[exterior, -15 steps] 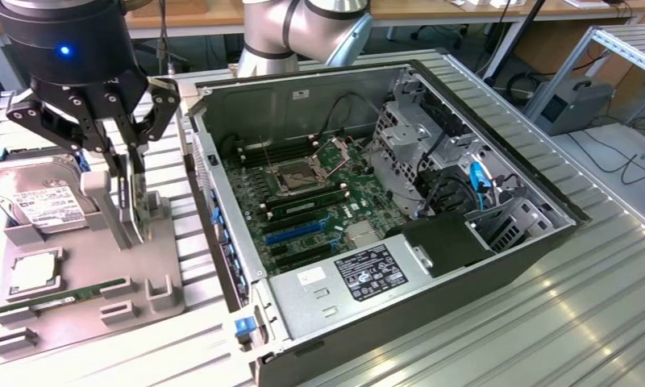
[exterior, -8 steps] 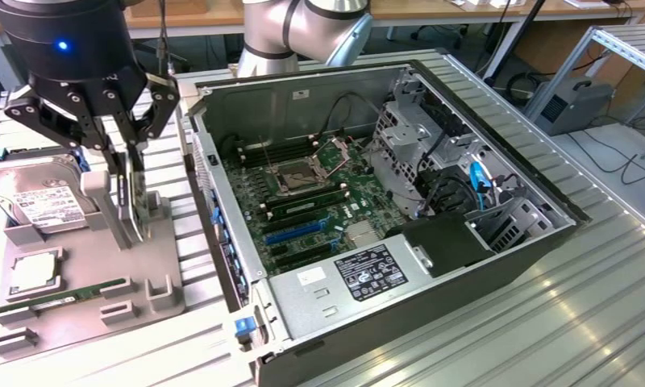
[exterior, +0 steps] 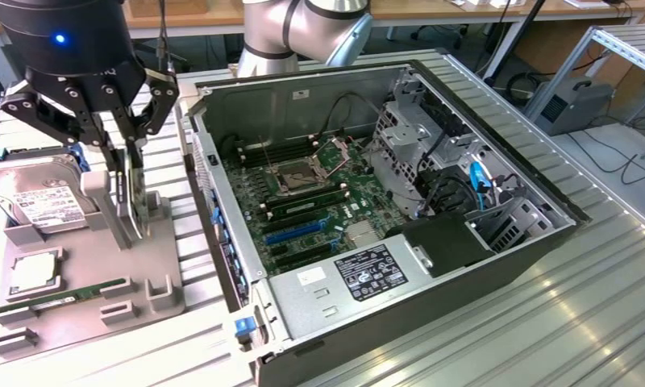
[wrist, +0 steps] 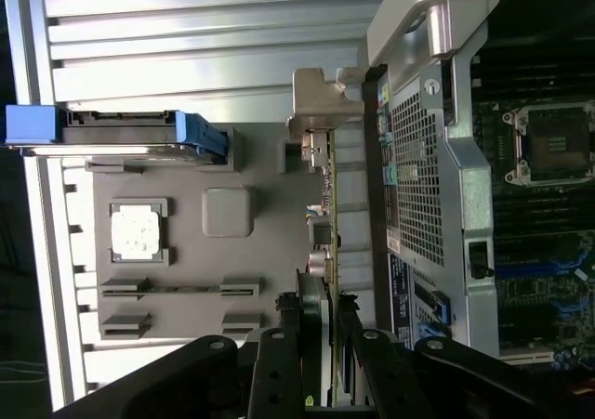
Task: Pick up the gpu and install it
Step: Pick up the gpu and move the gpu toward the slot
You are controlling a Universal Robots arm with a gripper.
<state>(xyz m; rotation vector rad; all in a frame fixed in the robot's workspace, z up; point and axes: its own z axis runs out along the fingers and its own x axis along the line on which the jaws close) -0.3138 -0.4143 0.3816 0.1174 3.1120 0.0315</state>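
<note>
The gpu (exterior: 135, 211) stands upright on its edge in a slot of the grey parts tray (exterior: 86, 318), to the exterior view's left of the open computer case (exterior: 430, 266). My gripper (exterior: 126, 165) reaches down from above with one finger on each side of the card. In the wrist view the gpu (wrist: 327, 205) appears edge-on, its silvery bracket (wrist: 316, 103) at the far end and its black cooler face between my fingers. My gripper (wrist: 325, 335) is shut on the gpu. The motherboard (exterior: 301, 201) lies exposed inside the case, with blue slots (exterior: 296, 231).
On the tray are a silver hard drive (exterior: 38, 201) with blue rails (wrist: 121, 131), a processor (exterior: 32, 274) (wrist: 138, 231) and a thin green memory stick (exterior: 64, 294). The case's rear wall (wrist: 437, 159) stands close beside the card. Ribbed metal table (exterior: 538, 322) surrounds everything.
</note>
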